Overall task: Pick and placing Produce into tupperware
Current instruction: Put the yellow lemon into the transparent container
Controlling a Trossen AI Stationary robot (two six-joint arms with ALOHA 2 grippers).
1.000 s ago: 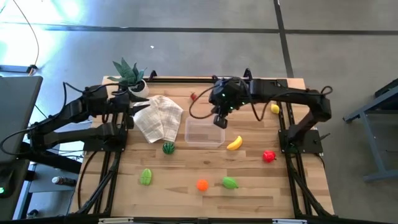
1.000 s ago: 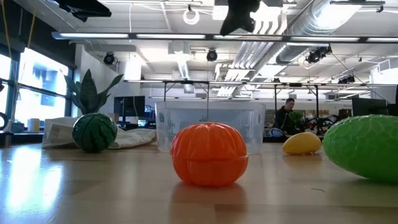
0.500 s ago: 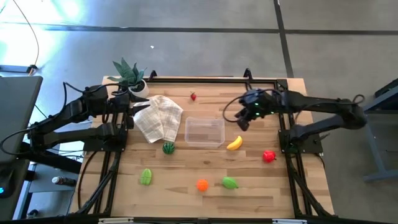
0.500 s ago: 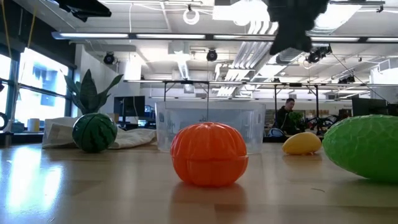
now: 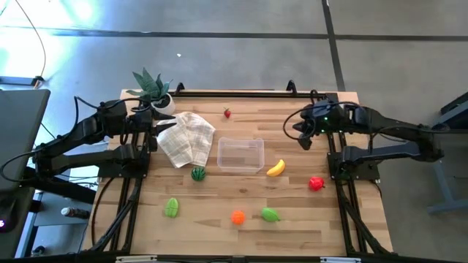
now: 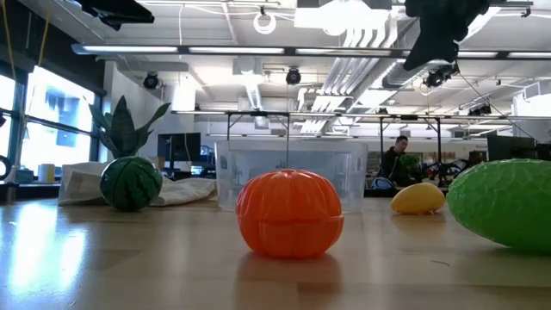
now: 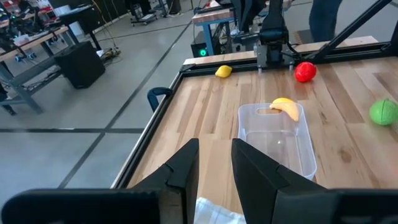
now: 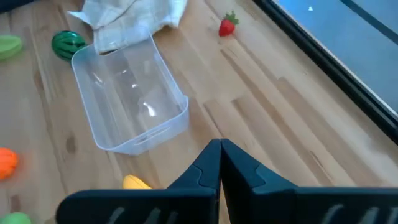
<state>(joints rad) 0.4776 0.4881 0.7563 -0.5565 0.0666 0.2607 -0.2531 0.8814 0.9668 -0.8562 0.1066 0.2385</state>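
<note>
The clear tupperware [image 5: 240,155] stands on its base mid-table and holds nothing; the right wrist view shows its bare inside [image 8: 124,93]. Around it on the wood lie a yellow banana [image 5: 276,169], a red fruit [image 5: 316,183], a small strawberry [image 5: 227,113], a dark green melon [image 5: 197,174], an orange [image 5: 238,217] and two light green pieces [image 5: 270,215] [image 5: 171,207]. My right gripper [image 8: 219,149] hangs shut and empty to the right of the tupperware, high above the table [image 5: 303,139]. My left gripper [image 7: 216,158] waits open over the cloth at the table's left [image 5: 155,126].
A crumpled checked cloth [image 5: 187,137] lies left of the tupperware, with a potted plant [image 5: 152,89] at the far left corner. A lemon [image 7: 223,71] lies near the table's right edge beside the right arm's base. Black rails line the table's edges. A person sits in the room beyond [image 6: 398,159].
My right gripper has swung from above the tupperware's far right corner toward the table's right edge, staying high above the wood. Nothing on the table has moved, and my left arm has kept still.
</note>
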